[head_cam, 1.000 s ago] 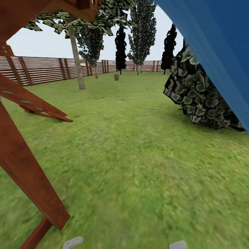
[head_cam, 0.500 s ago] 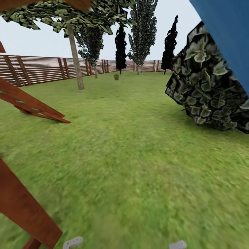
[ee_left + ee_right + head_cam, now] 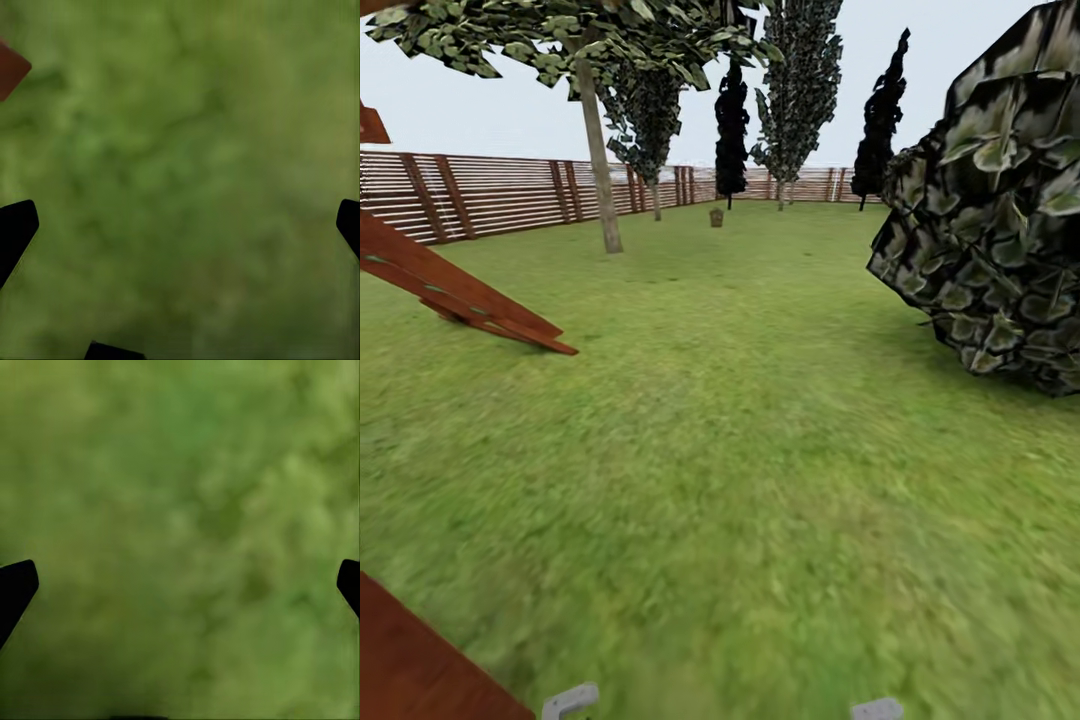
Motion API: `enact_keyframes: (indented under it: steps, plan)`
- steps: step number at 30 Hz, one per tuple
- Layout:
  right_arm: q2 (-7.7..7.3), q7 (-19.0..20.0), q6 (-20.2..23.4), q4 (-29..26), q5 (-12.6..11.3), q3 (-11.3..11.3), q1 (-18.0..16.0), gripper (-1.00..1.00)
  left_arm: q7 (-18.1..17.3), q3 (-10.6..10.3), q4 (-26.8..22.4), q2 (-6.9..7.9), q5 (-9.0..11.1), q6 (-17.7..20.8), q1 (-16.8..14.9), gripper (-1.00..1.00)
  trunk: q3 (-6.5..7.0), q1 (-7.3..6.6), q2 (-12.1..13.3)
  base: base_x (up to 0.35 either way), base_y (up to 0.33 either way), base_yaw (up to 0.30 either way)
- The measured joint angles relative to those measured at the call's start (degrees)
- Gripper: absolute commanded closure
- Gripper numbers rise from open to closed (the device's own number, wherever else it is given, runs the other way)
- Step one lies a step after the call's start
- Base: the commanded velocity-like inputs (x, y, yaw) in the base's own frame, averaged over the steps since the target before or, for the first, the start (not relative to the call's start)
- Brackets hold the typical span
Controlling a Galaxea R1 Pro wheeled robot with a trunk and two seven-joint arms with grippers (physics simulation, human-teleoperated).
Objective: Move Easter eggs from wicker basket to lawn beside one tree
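Clearly nothing is done yet: the basket (image 3: 716, 217) stands far off at 12 o'clock on the lawn (image 3: 760, 450), too small to show any eggs. Left gripper (image 3: 180, 225) and right gripper (image 3: 180, 585) both hang spread wide over grass, holding nothing. What is left, I judge, is the drive, three picks and three placements. A pale-trunked tree (image 3: 600, 150) stands at 11 o'clock, near the fence (image 3: 490, 195). Brown beams (image 3: 460, 295) at 9 o'clock and a leafy bush (image 3: 1000, 230) at 2 o'clock flank the open way.
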Motion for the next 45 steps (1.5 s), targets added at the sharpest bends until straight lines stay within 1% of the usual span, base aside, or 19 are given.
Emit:
enact_keyframes:
  steps: [15, 20, 32, 45]
  plan:
    - [-0.02, 0.0, 0.0, 0.0, -0.2, 0.0, 0.0, -1.0, 0.0, 0.0, 0.0, 0.04, 0.0, 0.0, 0.0, -1.0, -1.3, 0.0, 0.0, 0.319, 0.0, 0.097]
    - [-0.03, 0.1, 0.0, 0.0, -0.2, 0.0, 0.0, -1.0, 0.0, 0.1, 0.0, 0.04, 0.0, 0.0, 0.0, -1.0, -1.72, 0.0, 0.0, 0.323, 0.0, -0.147]
    - [-0.03, 0.1, 0.0, 0.0, -0.2, 0.0, 0.0, -1.0, 0.0, 0.0, 0.1, -0.05, -0.1, 0.0, 0.0, -1.0, -2.47, 0.0, 0.0, 0.326, 0.0, -0.224]
    - [-0.02, 0.0, 0.0, 0.1, -0.1, 0.1, 0.0, -1.0, 0.0, 0.0, 0.1, -0.01, -0.1, 0.0, 0.0, -1.0, -2.64, 0.0, 0.0, 0.327, 0.0, -0.021]
